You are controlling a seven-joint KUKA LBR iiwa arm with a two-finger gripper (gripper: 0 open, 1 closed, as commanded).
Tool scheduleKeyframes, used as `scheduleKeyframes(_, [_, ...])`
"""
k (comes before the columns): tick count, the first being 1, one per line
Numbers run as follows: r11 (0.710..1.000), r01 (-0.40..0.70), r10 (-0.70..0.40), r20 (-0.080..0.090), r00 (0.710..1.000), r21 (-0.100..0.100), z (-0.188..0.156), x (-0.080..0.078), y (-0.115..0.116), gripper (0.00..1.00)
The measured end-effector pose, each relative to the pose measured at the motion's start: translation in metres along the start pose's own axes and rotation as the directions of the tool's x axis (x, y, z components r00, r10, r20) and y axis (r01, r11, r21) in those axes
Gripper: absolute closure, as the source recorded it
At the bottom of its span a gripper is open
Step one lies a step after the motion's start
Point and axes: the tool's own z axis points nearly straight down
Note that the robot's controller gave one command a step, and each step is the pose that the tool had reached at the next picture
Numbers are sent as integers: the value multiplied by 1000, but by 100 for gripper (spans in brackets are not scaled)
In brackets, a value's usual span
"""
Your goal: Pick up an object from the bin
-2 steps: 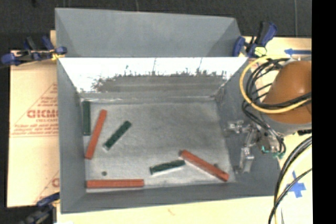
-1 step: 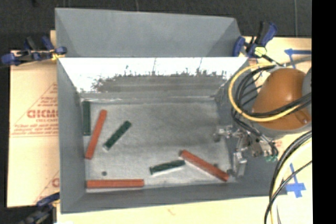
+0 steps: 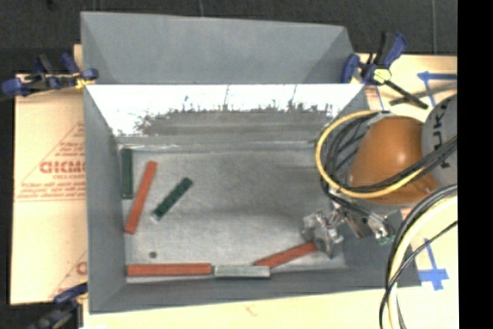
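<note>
My gripper (image 3: 327, 236) hangs low at the bin's front right corner, just above the right end of a red-orange stick (image 3: 283, 256) that lies slanted on the floor there. Whether anything is between the fingers is hidden from this angle. A grey stick (image 3: 242, 270) lies flat along the front wall, touching the slanted stick's left end.
Along the front wall to the left lies another red-orange stick (image 3: 169, 270). At the left side sit a dark green stick (image 3: 126, 173) by the wall, a slanted red-orange stick (image 3: 141, 197) and a tilted green stick (image 3: 172, 198). The arm with its orange cover and cables crowds the right wall.
</note>
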Motion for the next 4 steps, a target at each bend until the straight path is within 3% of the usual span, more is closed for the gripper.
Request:
scheduleKeyframes(1, [1000,4,-4,-1,1000,-3,2,0,2,0])
scheduleKeyframes(2, [1000,4,-4,-1,1000,-3,2,0,2,0])
scheduleKeyframes(3, [961,277,-277,-1,961,-4,0,-34,75,100])
scheduleKeyframes(4, [960,280,-281,-4,960,-9,3,-33,77,0])
